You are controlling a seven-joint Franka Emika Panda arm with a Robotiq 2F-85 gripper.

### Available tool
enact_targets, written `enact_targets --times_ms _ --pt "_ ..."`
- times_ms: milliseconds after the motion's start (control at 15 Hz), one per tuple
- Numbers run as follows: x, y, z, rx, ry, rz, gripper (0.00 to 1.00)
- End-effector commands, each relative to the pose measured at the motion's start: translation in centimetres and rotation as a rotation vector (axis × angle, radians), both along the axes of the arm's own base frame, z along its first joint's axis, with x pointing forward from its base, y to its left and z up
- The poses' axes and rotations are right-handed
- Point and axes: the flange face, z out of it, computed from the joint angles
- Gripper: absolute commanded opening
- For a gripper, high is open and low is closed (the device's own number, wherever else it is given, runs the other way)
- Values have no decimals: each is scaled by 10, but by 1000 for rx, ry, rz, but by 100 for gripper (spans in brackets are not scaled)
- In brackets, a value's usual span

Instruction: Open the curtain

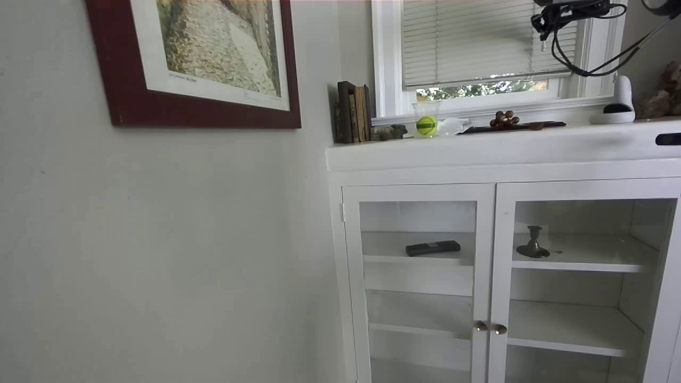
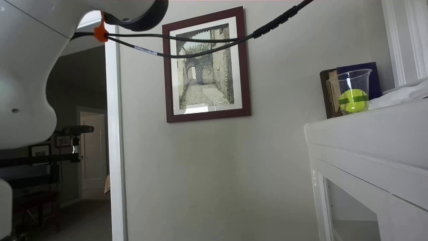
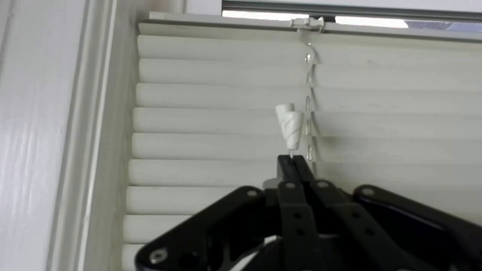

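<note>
The curtain is a white horizontal-slat blind [image 1: 479,48] in the white window frame. It hangs most of the way down in an exterior view, with a narrow strip of outdoors below it. In the wrist view, which stands upside down, its slats [image 3: 211,122] fill the background and its bottom rail [image 3: 226,20] is near the top. Two white cord tassels [image 3: 293,130] hang just beyond my fingertips. My gripper [image 3: 292,158] is shut on the thin pull cord above them, in front of the blind. The gripper [image 1: 541,31] also shows at the top right in an exterior view.
The ledge [image 1: 511,143] below the window holds books [image 1: 354,114], a clear cup with a ball [image 1: 426,123], brown beads [image 1: 504,119] and a white camera [image 1: 620,101]. A red-framed picture [image 2: 245,83] hangs on the wall. Black cables [image 2: 200,53] trail from the white arm [image 2: 30,73].
</note>
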Motion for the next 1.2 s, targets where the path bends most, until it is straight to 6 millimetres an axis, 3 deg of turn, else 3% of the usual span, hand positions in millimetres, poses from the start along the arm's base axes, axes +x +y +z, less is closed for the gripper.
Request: enact_targets --times_ms 0,533,1133 --pt "1 3 -19 65 45 10 0" --pt "1 18 -62 165 120 37 0" --pt "-25 43 -106 270 211 44 0"
